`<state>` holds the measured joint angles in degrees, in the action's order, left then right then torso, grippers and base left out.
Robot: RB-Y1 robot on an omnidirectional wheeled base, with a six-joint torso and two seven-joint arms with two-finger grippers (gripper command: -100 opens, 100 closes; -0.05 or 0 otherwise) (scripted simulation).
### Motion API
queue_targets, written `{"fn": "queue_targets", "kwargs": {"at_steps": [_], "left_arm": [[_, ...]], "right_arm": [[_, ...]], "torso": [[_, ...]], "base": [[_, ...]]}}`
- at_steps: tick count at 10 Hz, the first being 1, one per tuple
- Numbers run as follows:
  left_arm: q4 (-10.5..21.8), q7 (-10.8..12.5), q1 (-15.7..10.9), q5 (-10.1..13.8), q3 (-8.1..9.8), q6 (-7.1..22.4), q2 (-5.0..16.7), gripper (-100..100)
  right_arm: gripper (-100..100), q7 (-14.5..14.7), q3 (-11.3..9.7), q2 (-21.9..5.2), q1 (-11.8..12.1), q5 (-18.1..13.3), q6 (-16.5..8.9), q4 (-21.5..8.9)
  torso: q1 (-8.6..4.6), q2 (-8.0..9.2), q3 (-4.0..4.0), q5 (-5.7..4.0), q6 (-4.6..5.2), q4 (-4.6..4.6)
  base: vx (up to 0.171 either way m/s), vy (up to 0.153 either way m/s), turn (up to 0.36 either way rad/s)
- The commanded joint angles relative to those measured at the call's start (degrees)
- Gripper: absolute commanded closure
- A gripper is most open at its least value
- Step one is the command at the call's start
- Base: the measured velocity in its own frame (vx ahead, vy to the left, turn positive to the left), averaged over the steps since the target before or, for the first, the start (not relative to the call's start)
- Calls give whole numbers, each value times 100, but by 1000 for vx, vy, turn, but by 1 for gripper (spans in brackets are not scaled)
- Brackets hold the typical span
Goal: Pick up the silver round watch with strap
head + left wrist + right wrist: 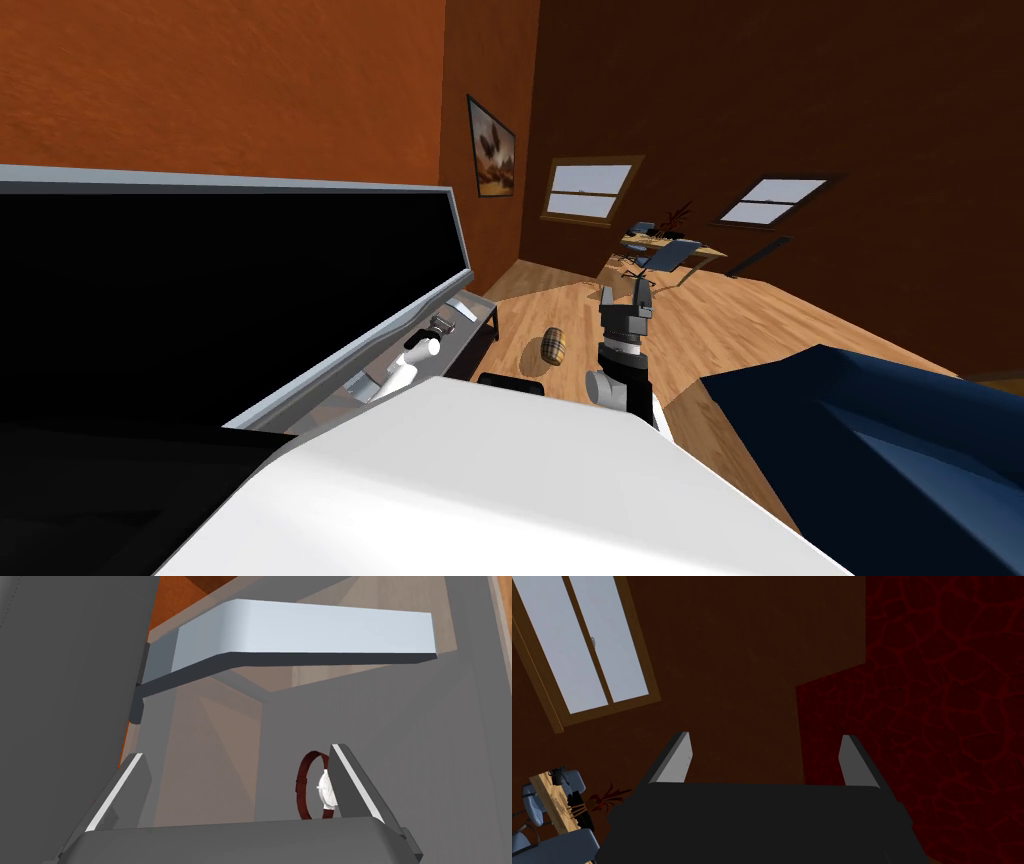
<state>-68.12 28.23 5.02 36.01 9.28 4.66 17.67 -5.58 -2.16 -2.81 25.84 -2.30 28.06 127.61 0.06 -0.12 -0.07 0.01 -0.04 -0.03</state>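
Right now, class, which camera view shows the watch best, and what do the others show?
The left wrist view: the watch, white face and dark red strap, is on the grey surface beyond the fingers of the open left gripper, partly hidden behind the right one. In the head view it is too small to tell. The right gripper, open, faces away.

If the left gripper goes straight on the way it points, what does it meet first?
Probably the pale grey bar across the way ahead; beyond it, a grey surface. Depth is unclear.
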Motion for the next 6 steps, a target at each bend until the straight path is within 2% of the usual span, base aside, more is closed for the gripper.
{"fn": "queue_targets", "kwargs": {"at_steps": [1,4,6], "left_arm": [[286,183,-113,190,-27,43,75,-100],[594,317,-194,315,-13,115,97,-100],[971,577,-344,546,12,244,126,-100]], "right_arm": [[0,0,0,0,0,0,0,0],[0,0,0,0,0,0,0,0],[0,0,0,0,0,0,0,0]], "torso": [[0,0,0,0,0,0],[0,0,0,0,1,1],[-2,2,1,0,1,1]], "base": [[30,12,-30],[25,13,-27],[34,15,-41]]}}
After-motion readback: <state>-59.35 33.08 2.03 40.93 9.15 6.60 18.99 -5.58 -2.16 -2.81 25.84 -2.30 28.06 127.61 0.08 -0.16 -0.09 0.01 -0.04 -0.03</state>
